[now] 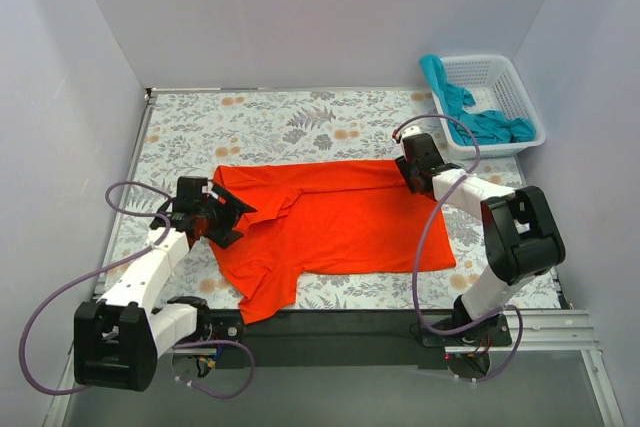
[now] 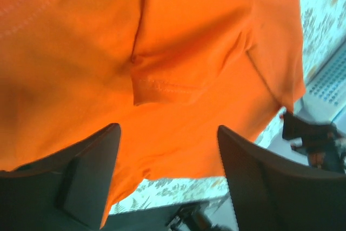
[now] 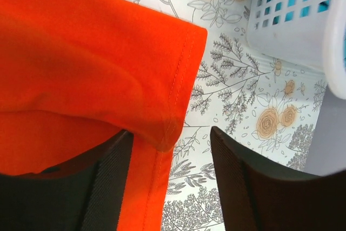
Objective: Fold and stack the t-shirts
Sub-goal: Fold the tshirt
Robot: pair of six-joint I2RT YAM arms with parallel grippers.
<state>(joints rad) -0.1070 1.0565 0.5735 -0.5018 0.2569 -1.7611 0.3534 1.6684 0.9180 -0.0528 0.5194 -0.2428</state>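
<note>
I am working on the first fold of the orange cotton t-shirt (image 1: 340,222), which is lying spread out in the middle of the floral-printed bench (image 1: 260,122), with its far edge already turned over a little toward me. My left fingers (image 2: 92,177) are standing wide apart at the shirt's left end, by the sleeve, and are gripping nothing. The cloth is filling the gap ahead of them. My right fingers (image 3: 248,187) are also spread wide at the far right corner of the shirt. A hemmed corner is drooping between them and lying against one finger, but I am not pinching it.

A crumpled teal garment (image 1: 480,122) is waiting in the white plastic lattice basket (image 1: 515,87) at the far right, so I judge the task is only beginning. Next, I think both sets of fingers need to close on a single layer at matching ends of the same edge. Then they should be lifting together and carrying that edge across evenly, so the fold is not skewing.
</note>
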